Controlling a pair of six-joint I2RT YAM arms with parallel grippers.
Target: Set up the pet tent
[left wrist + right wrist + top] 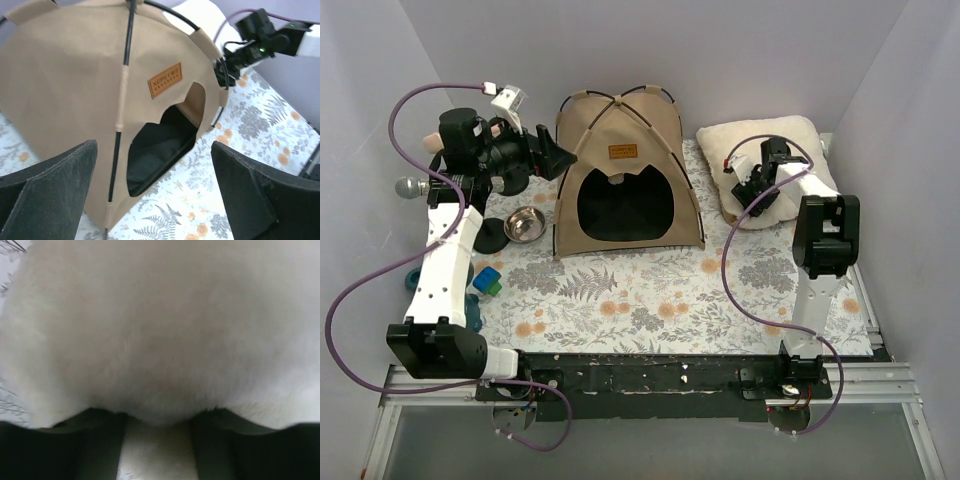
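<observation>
One steel bowl (524, 224) sits beside the tent (625, 135).

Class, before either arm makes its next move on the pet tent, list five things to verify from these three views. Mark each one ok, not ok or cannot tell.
1. Pet tent stands upright on the floral mat, poles arched: ok.
2. Doorway faces the arms with nothing blocking it: ok.
3. Left fingers are spread wide and hold nothing, with the tent's side just ahead of them: ok.
4. Right fingers are free of the cream pillow: cannot tell. They press into the fluff, and a grip cannot be ruled out.
5. Pillow is inside the tent: not ok. It lies outside, to the tent's right.
</observation>
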